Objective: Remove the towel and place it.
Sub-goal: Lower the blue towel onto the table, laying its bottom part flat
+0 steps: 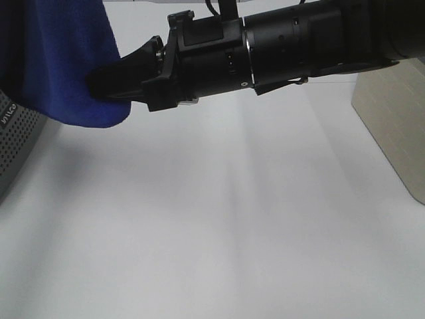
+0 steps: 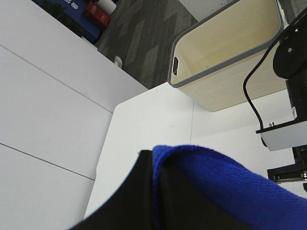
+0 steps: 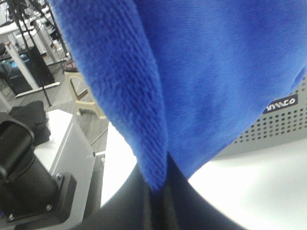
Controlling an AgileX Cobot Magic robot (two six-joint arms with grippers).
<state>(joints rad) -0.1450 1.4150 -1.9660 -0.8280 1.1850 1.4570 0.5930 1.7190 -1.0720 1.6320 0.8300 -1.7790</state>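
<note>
Table: we open on the white table (image 1: 219, 226), which fills most of the high view.
Towel: the blue towel (image 1: 60, 60) is up off the table on the left side, hanging in a thick plush fold. Its rounded lower edge hangs just beside the grey basket.
Right arm: the black right arm (image 1: 299, 46) reaches right across the middle, from the right side to the towel.
Beige basket: the beige basket (image 1: 395, 126) stands at the table's right edge, well apart from the towel.
Grey basket: we catch only a corner of the perforated grey basket (image 1: 16, 143) at the left edge.
Right gripper: the right gripper (image 1: 99, 83) is pinching the towel, with blue cloth squeezed between its dark fingers.
Left gripper: the left gripper (image 2: 156, 191) is clamped on the towel too, with a blue fold caught between its black fingers.
</note>
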